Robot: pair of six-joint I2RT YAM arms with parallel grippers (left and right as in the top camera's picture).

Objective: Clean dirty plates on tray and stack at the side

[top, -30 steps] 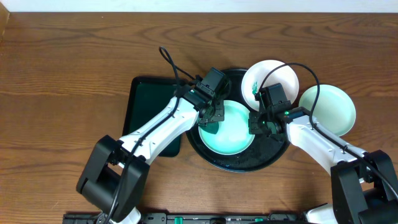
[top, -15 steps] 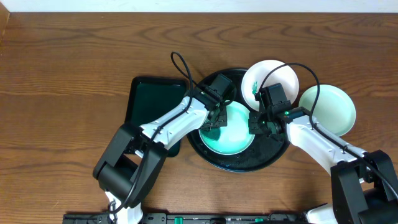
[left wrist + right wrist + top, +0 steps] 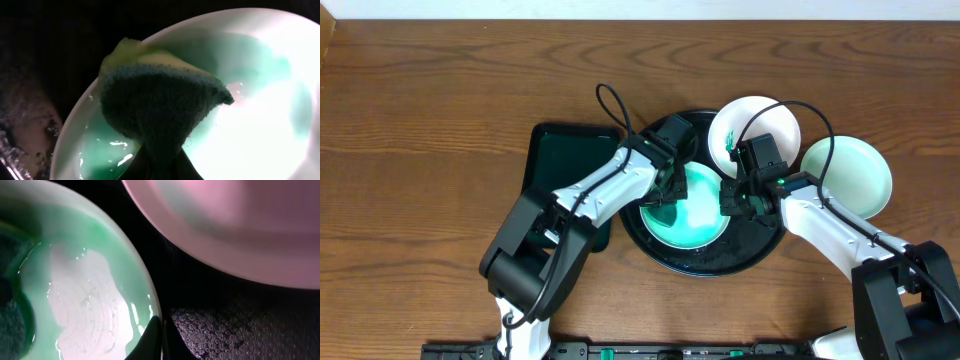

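Observation:
A mint-green plate (image 3: pixel 695 215) (image 3: pixel 260 100) (image 3: pixel 85 290) lies wet in the round black tray (image 3: pixel 750 255) (image 3: pixel 240 325). My left gripper (image 3: pixel 665 192) (image 3: pixel 161 162) is shut on a green and yellow sponge (image 3: pixel 160 97), which presses on the left part of this plate. My right gripper (image 3: pixel 735 200) (image 3: pixel 159 337) is shut on the same plate's right rim. A white plate (image 3: pixel 760 125) (image 3: pixel 240 225) with a green smear sits at the tray's back right edge. Another pale mint plate (image 3: pixel 850 175) rests on the table to the right of the tray.
A dark rectangular tray (image 3: pixel 555 165) lies left of the round tray, partly under my left arm. Cables loop above both wrists. Bare wooden table (image 3: pixel 430 130) stretches to the left and along the back.
My left arm has swung its elbow to the right and the sponge has shifted a little across the mint plate. The right gripper and the plates have stayed put.

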